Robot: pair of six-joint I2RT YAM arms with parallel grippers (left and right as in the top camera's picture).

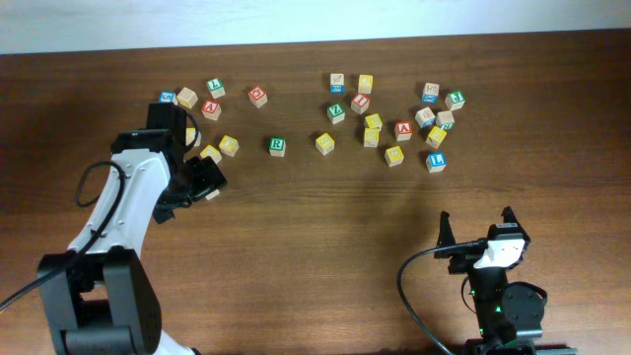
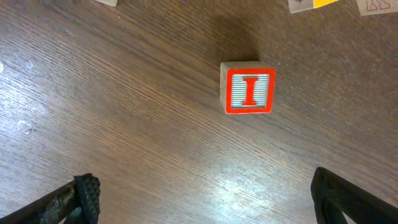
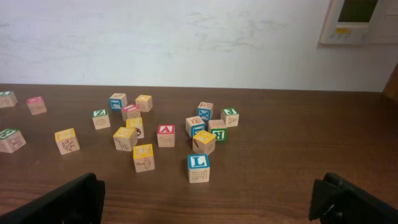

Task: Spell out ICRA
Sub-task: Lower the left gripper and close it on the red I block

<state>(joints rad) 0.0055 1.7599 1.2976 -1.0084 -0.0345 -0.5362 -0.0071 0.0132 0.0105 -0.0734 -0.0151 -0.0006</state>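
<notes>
L hand (image 2: 202,186) wide open, empty; I cube (image 2: 249,91) untouched ahead.

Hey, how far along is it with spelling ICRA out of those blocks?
Barely started. Done: nothing, no letters sit in a row; the cubes lie scattered. In hand: the left gripper hangs open above the red I cube, not gripping it. To do: grip I and line it up with the green R and the other two letters. The right gripper sits open, away from the cubes.
</notes>
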